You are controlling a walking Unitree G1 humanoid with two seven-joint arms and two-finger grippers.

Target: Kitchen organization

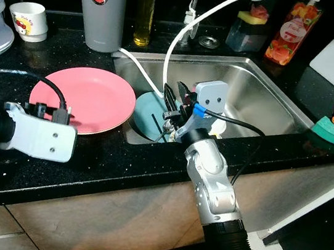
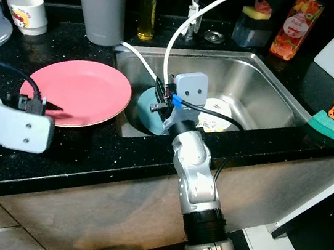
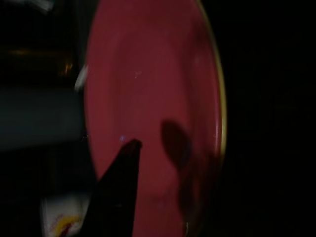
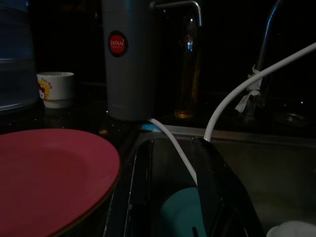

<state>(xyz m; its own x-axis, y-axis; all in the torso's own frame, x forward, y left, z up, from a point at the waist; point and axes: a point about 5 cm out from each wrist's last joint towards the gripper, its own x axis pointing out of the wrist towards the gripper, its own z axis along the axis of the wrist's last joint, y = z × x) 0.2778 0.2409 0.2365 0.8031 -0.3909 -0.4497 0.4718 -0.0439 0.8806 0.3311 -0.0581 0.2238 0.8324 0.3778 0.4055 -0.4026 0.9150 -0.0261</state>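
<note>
With the right gripper [image 1: 176,96] above the sink [image 1: 265,89], fingers apart over the teal plate [image 1: 149,115], and the left gripper's [image 1: 63,112] fingers unreadable by the pink plate [image 1: 83,98] on the surface [image 1: 118,162], a careless lift could snag the white hose [image 1: 180,33].

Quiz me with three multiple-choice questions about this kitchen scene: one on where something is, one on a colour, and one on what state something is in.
1. Where does the pink plate lie?
A. on the black counter left of the sink
B. inside the sink
C. on the floor

2. What colour is the plate standing in the sink?
A. yellow
B. teal
C. white

3. How are the right pincer's fingers?
A. clamped on the mug
B. apart, over the teal plate
C. folded under the counter

Answers: 1 A, the plate rests on the dark counter beside the basin. 2 B, it is blue-green. 3 B, a gap shows between the black fingers.
</note>
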